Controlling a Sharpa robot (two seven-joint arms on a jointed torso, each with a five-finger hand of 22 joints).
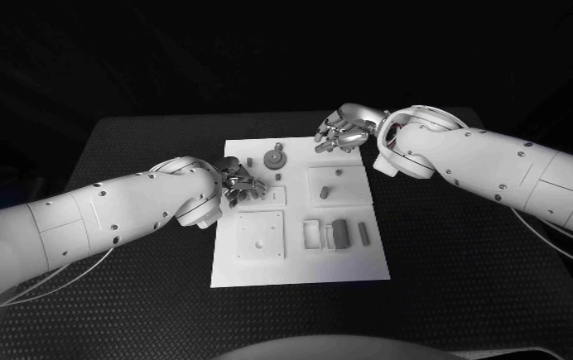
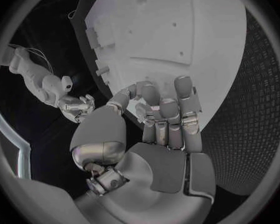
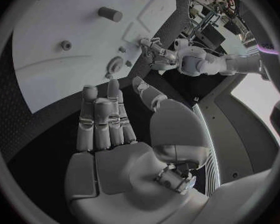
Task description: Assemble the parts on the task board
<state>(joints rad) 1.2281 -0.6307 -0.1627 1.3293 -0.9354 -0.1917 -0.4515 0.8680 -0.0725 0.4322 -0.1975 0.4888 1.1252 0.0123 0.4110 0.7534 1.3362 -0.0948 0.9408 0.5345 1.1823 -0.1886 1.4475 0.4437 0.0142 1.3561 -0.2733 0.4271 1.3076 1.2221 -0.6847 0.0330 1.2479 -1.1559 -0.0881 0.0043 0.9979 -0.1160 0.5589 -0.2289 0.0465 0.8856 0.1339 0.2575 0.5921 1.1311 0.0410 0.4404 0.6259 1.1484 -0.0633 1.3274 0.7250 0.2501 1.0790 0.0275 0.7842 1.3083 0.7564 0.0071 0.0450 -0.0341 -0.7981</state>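
Left hand (image 1: 243, 182) hovers at the board's (image 1: 299, 269) edge, fingers (image 2: 171, 114) curled on nothing; right hand (image 1: 344, 131) waits beyond it, fingers released.

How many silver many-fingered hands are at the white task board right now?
2. The left silver hand is at the left edge of the white task board, about halfway along. The right silver hand is over its far right corner. None looks hidden.
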